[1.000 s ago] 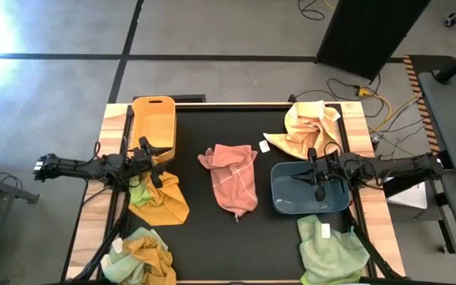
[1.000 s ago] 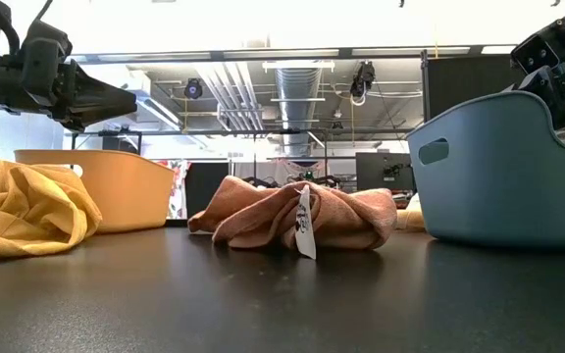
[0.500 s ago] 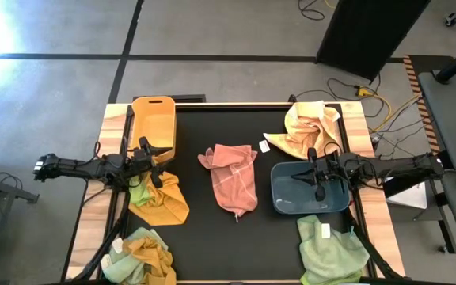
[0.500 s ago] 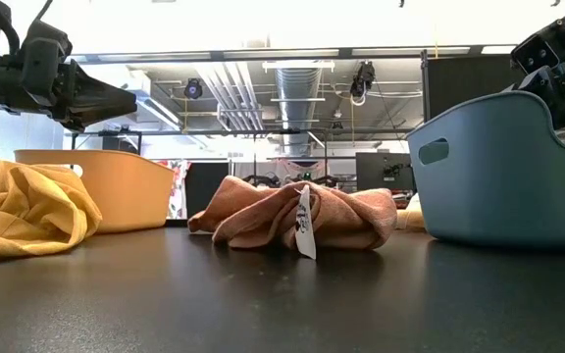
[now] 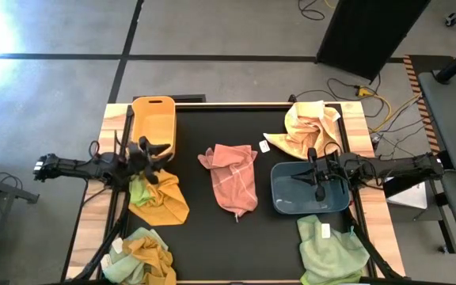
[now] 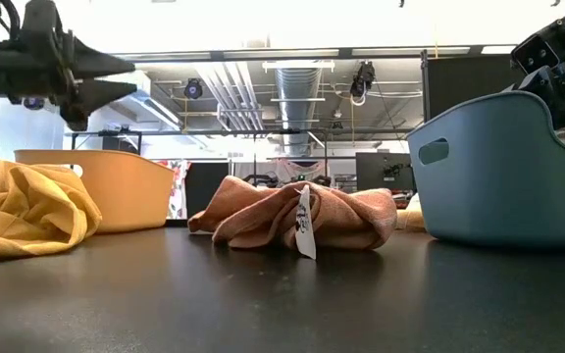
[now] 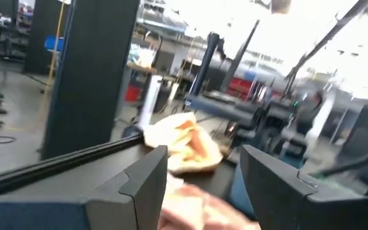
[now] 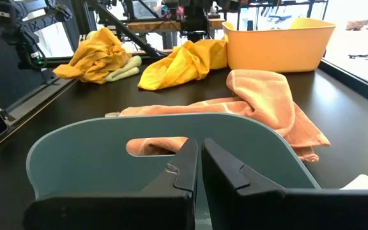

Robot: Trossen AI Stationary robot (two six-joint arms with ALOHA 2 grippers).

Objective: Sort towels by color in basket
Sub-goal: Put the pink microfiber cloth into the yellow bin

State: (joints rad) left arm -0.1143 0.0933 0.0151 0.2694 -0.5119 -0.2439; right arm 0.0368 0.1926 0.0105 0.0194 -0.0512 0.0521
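Reach step: your left gripper [image 5: 158, 150], fingers wide, needs moving across to the salmon-pink towel [image 5: 165, 202] on its right; right gripper [image 5: 316, 188] idles pinched empty.

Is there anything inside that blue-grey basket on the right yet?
No towel shows in the blue-grey basket; from above its floor looks bare. The right gripper hangs over its middle, fingers together, hiding a strip of the floor beneath the arm.
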